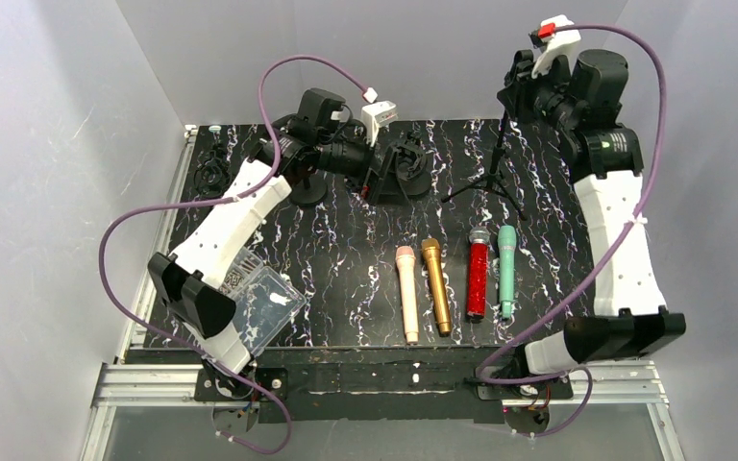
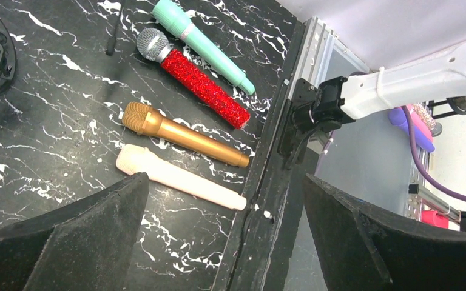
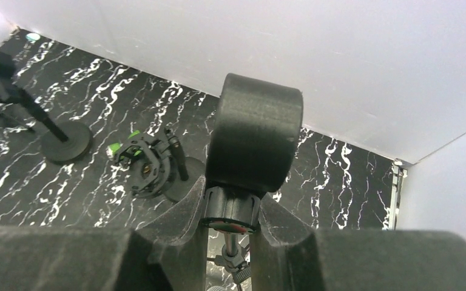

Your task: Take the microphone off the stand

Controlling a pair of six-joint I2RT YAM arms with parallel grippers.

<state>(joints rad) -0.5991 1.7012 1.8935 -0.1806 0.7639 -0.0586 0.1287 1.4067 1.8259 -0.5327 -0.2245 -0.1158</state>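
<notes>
The right hand (image 3: 230,213) is shut tight on the black microphone with a fat round top (image 3: 253,133). Its two fingers (image 3: 173,233) squeeze the thin neck just under that fat top, one on each side. The microphone sits up high at the top of the thin black three-legged stand (image 1: 493,178). That stand is near the far right corner of the black worktop with white streaks (image 1: 346,279).

The left hand (image 2: 224,188) is wide open and holds nothing. From above, it is near the middle of the far edge, just beside a black round-foot stand with a ring holder (image 1: 408,165).

Four more microphones lie flat in a row, side by side, near the middle of the near edge. They are a pale pink plastic microphone (image 1: 407,293), a shiny gold microphone (image 1: 435,286), a red glittery microphone with a silver head (image 1: 478,274) and a mint green microphone (image 1: 506,269).

A clear plastic box (image 1: 264,305) sits at the near left corner, partly under the left arm.
</notes>
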